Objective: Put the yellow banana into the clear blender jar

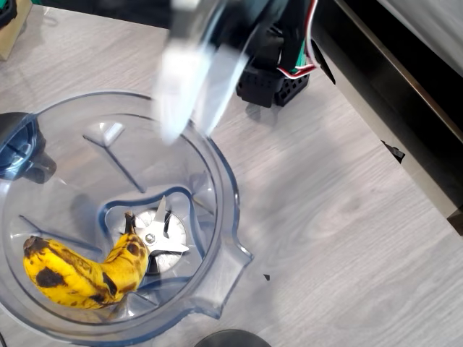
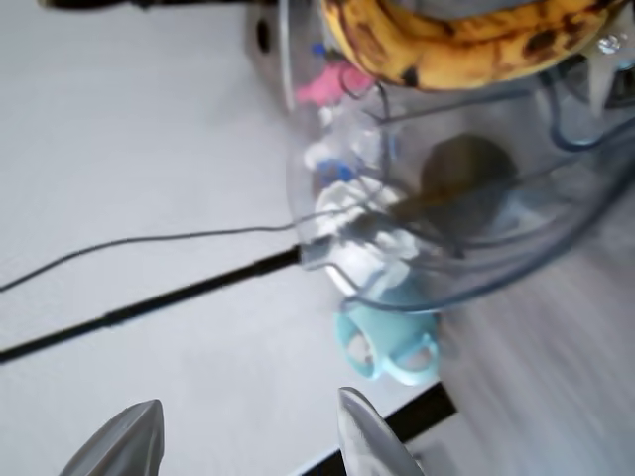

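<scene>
While the yellow banana [image 1: 79,273] lies inside the clear blender jar [image 1: 221,173], curled on the floor with its stem end against the silver blade [image 1: 160,238], the gripper [image 2: 248,441] hangs above the jar's rim on the wooden table [image 1: 333,210], fingers spread apart and holding nothing. From where I stand the job looks done. That fruit seems ripe and soft (brown spots all over), so it would bruise under a hard squeeze; a hold across its thick middle would suit it best, lightly.
</scene>
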Robot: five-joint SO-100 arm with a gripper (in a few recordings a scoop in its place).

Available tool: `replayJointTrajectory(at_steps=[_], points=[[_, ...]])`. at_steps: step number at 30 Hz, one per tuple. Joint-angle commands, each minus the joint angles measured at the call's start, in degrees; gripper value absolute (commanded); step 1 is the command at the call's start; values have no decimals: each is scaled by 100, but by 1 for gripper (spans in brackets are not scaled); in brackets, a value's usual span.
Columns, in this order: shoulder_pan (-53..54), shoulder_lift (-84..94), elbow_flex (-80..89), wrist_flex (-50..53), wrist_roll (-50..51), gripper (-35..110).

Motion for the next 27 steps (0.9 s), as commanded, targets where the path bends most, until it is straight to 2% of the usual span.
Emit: replayJointTrajectory(at_steps=[1,4,6,10,16,27], points=[[-202,2373,3683,-1969,-272,19],[-510,4148,6144,-3217,-527,0],[-606,4808,7058,-3498,-624,0],[-712,5062,8086,-3480,-615,0],[-703,5625,9967,-4069,-686,0],[-712,7383,12401,-3911,-729,0]])
